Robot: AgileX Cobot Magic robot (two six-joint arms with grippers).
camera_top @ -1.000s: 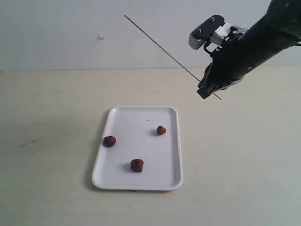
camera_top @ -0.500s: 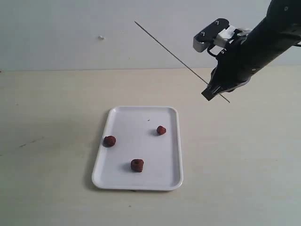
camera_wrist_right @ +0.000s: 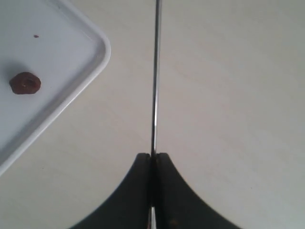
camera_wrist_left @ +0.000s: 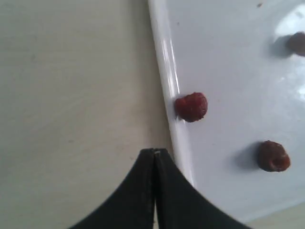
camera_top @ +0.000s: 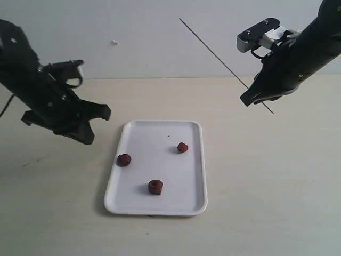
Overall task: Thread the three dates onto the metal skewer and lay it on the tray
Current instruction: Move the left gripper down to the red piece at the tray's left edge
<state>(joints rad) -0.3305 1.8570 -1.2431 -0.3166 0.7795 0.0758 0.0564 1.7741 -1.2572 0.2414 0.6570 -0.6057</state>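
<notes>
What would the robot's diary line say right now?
right gripper: shut on metal skewer, aloft | left gripper: shut, empty, beside tray | three dates: loose on tray

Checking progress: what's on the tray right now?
Three dates lie apart on the tray, plus a dark speck. The skewer is in the right end effector. Nothing covers the tray.

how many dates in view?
3 dates, all loose on the tray: one by its left rim, one right of centre, one toward the near end. The skewer is bare; none looks hidden.
</notes>
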